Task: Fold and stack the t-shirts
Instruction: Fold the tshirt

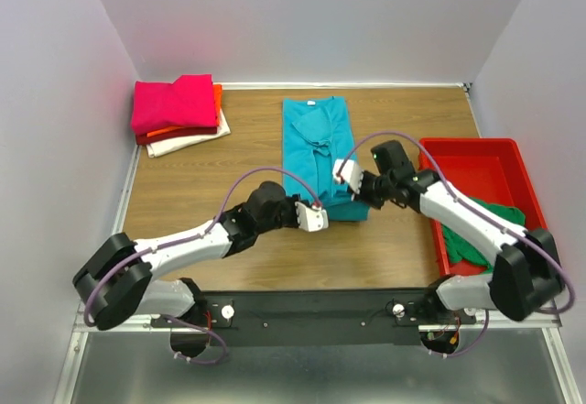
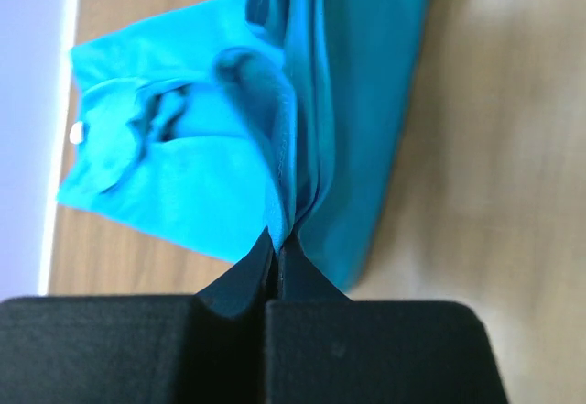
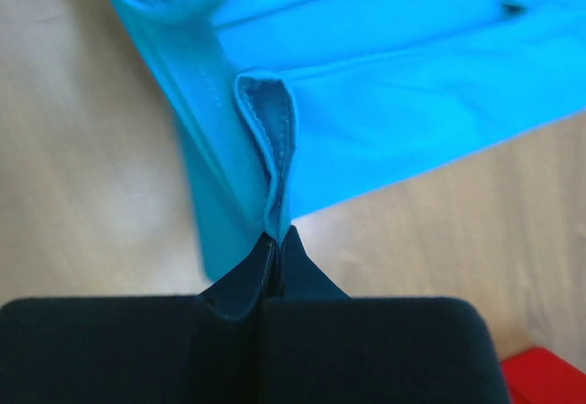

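Note:
A teal t-shirt (image 1: 316, 143) lies in a long narrow fold in the middle of the table, neck with white label at the far end. My left gripper (image 1: 316, 218) is shut on its near hem at the left corner; the left wrist view shows the pinched teal cloth (image 2: 286, 193) rising from the jaws. My right gripper (image 1: 346, 175) is shut on the near hem at the right side; the teal cloth (image 3: 275, 157) shows in the right wrist view. A stack of folded shirts, magenta (image 1: 174, 102) on orange and cream, sits at the far left. A green shirt (image 1: 490, 225) lies in the red tray.
The red plastic tray (image 1: 485, 161) stands at the right edge of the table. White walls close in the left, far and right sides. Bare wooden tabletop (image 1: 201, 180) lies between the stack and my left arm.

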Tool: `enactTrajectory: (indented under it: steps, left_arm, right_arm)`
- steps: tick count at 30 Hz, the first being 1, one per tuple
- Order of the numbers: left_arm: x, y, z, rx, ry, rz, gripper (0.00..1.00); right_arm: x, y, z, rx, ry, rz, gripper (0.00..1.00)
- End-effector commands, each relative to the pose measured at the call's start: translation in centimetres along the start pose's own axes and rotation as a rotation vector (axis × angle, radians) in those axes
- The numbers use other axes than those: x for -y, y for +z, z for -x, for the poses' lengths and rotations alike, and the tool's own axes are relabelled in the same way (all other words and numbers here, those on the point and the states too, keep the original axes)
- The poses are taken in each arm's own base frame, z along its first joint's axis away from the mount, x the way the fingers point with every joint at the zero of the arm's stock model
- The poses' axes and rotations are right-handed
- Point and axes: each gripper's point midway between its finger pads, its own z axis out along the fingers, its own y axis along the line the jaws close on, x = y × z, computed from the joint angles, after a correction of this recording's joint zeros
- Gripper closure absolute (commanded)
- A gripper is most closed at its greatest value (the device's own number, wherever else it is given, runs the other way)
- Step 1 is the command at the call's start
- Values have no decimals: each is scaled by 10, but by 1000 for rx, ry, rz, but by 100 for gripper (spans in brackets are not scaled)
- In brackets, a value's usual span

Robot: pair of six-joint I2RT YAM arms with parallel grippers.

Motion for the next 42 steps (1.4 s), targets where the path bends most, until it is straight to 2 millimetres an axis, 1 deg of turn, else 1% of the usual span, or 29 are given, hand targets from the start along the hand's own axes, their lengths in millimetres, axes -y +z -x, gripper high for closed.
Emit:
enactTrajectory:
  steps: [1, 2, 3, 4, 5, 7, 8, 10, 11, 12, 13, 14, 15, 16, 17, 18, 21, 22, 25, 26, 28, 30, 32, 34, 36, 40, 42]
  left_arm:
    - [-46, 13, -1, 36, 12, 64, 100]
    - [-59, 20, -3, 39, 3, 80, 100]
    - [-83, 22, -4, 36, -1, 121, 100]
    - [-81, 27, -17, 10, -10, 108, 100]
    - [-90, 36, -22, -8, -18, 106, 100]
    - [-102, 44, -30, -24, -29, 111, 100]
    - [-116, 49, -40, -39, -47, 124, 100]
    - [-126, 52, -48, -46, -60, 131, 100]
    - [-134, 56, -56, -55, -68, 134, 100]
    - [-137, 58, -56, -44, -67, 127, 100]
    - [-141, 64, -59, -48, -66, 121, 100]
    - [-144, 66, -65, -59, -67, 117, 100]
    - [-148, 67, -68, -61, -71, 115, 100]
    - [-156, 70, -66, -55, -69, 124, 100]
    - [-154, 76, -75, -70, -82, 111, 100]
    - [-157, 77, -79, -73, -88, 111, 100]
    - [-163, 88, -88, -84, -98, 101, 100]
    - [-168, 92, -92, -91, -103, 106, 100]
    - [-174, 99, -103, -113, -133, 119, 100]
    - [-178, 103, -106, -120, -137, 127, 100]
    - [-183, 105, -112, -138, -151, 143, 100]
    - [-192, 105, -117, -150, -178, 174, 100]
    - [-199, 102, -117, -140, -188, 199, 100]
    - [-200, 101, -118, -138, -188, 198, 100]
    - [-206, 99, -117, -136, -171, 225, 100]
    - [-222, 102, -116, -151, -192, 251, 100]
    - [-231, 108, -118, -170, -196, 254, 100]
  right_arm:
    - [58, 11, -1, -37, 50, -67, 99]
    - [66, 16, -1, -46, 49, -71, 99]
    - [81, 26, -2, -62, 60, -76, 99]
    - [92, 21, 7, -43, 59, -104, 99]
    - [95, 37, -1, -71, 80, -81, 99]
    - [116, 42, 0, -72, 121, -110, 99]
    - [130, 51, 2, -73, 130, -121, 99]
    - [146, 57, 0, -77, 163, -139, 99]
    - [152, 60, 2, -70, 164, -140, 99]
    - [160, 68, 3, -68, 167, -140, 99]
    - [167, 70, 5, -65, 166, -146, 99]
    - [174, 77, 5, -68, 168, -149, 99]
    - [179, 79, 7, -68, 168, -158, 99]
    - [185, 81, 6, -75, 170, -168, 99]
    - [188, 85, 6, -77, 172, -172, 99]
    - [197, 89, 7, -76, 175, -183, 99]
    - [207, 95, 10, -70, 184, -194, 99]
    - [214, 99, 11, -68, 189, -204, 99]
    - [223, 104, 11, -72, 210, -221, 99]
    - [228, 108, 12, -69, 214, -228, 99]
    - [233, 112, 12, -67, 232, -237, 99]
    - [241, 115, 13, -66, 243, -254, 99]
    - [245, 115, 14, -61, 253, -262, 99]
    - [248, 115, 14, -54, 265, -268, 99]
    - [250, 117, 14, -52, 270, -272, 99]
    - [257, 119, 11, -60, 289, -293, 99]
    - [261, 121, 9, -69, 296, -311, 99]
